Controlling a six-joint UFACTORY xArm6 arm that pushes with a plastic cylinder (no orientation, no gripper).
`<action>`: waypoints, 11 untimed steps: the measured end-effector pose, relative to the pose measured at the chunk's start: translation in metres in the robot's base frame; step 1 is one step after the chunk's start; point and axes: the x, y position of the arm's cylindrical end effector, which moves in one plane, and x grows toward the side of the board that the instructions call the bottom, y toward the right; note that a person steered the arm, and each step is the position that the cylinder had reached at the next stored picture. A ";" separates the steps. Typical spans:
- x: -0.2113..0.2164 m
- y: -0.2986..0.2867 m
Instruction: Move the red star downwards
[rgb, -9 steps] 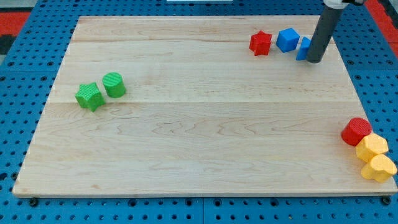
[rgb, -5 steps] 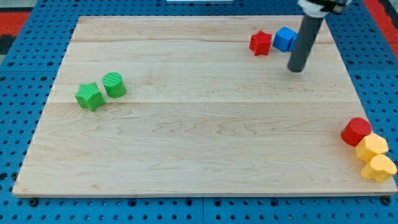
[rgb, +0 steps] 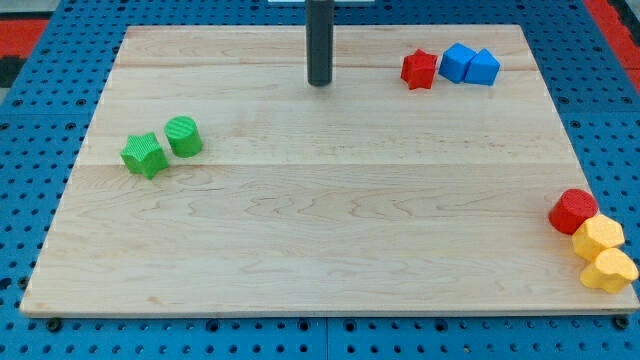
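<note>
**Lining up above the red star**

Standing near the worktop's (rgb: 300, 250) top edge, my tip (rgb: 319, 83) is well to the view's left of the red star (rgb: 419, 69) and touches no block. No gripper is fitted; the rod ends plain and holds nothing.

Camera view: the red star lies near the top right of the worktop, with two blue blocks (rgb: 471, 65) just beside it on its right, the nearer one seemingly touching it. A green star (rgb: 144, 155) and green cylinder (rgb: 184, 136) sit together at the left. A red cylinder (rgb: 573, 211) and two yellow blocks (rgb: 603, 253) cluster at the lower right edge.

To do the step well, I judge the tip should go round to the strip of worktop above the red star, centre on it, then push straight down the view. An off-centre contact would likely spin the star or slide it sideways; approaching from the right risks nudging the blue blocks.

The rod's upper part is cut off by the top of the view, and the arm does not show. The yellow blocks' shapes are hard to make out.
</note>
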 end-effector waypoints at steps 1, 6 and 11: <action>-0.077 0.005; -0.073 0.142; 0.107 0.147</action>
